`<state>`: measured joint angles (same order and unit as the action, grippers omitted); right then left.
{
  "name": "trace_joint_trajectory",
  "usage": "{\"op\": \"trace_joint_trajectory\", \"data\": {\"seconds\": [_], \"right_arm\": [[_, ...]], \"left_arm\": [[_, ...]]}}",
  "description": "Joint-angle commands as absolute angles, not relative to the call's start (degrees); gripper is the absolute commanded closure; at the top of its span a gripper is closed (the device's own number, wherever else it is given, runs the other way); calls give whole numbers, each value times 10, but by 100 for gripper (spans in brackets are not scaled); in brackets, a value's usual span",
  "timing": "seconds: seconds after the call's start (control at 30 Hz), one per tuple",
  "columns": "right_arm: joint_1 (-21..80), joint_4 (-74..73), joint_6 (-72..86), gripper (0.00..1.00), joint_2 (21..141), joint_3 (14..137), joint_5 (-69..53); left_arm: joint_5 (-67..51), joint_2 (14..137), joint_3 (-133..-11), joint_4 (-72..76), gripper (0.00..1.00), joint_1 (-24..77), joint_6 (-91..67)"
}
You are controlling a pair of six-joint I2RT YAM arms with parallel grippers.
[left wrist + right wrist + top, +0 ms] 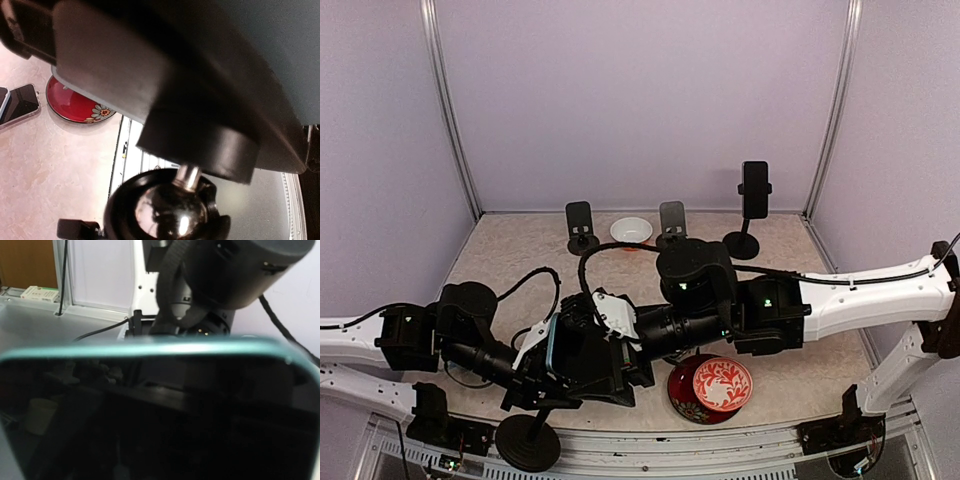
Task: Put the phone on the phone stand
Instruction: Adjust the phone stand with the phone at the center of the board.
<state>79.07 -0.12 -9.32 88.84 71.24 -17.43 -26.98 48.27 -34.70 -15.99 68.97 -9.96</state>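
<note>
The phone (552, 346) is seen edge-on over the stand (528, 440) — teal edge near-to-far, dark face toward the right fingers (578, 345); their grip and that of the left fingers (530, 350) cannot be told.

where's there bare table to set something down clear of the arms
Bare table at back left, between the left wall and the small stand. Another patch at front right, between the red plate and the right arm. Crowded in the near middle, where both arms meet above the round-based stand; the back row around the white bowl is tight.
</note>
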Motion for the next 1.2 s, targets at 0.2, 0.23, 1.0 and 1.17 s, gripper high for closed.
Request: {"op": "trace_joint_trajectory", "data": {"seconds": [0.2,0.23,1.0,1.17], "right_arm": [[795,8,-99,0,889,726,-149],[795,10,-98,0,889,726,-143],[746,94,0,0,827,668,5],[730,115,25,0,815,654,-20]], "left_arm": [[-273,459,-371,-96,100,692,-94],[-271,458,-371,-96,100,692,-94],[-252,431,-369,-97,100,691,-97],[-262,432,-369,-93,100,691,-96]]}}
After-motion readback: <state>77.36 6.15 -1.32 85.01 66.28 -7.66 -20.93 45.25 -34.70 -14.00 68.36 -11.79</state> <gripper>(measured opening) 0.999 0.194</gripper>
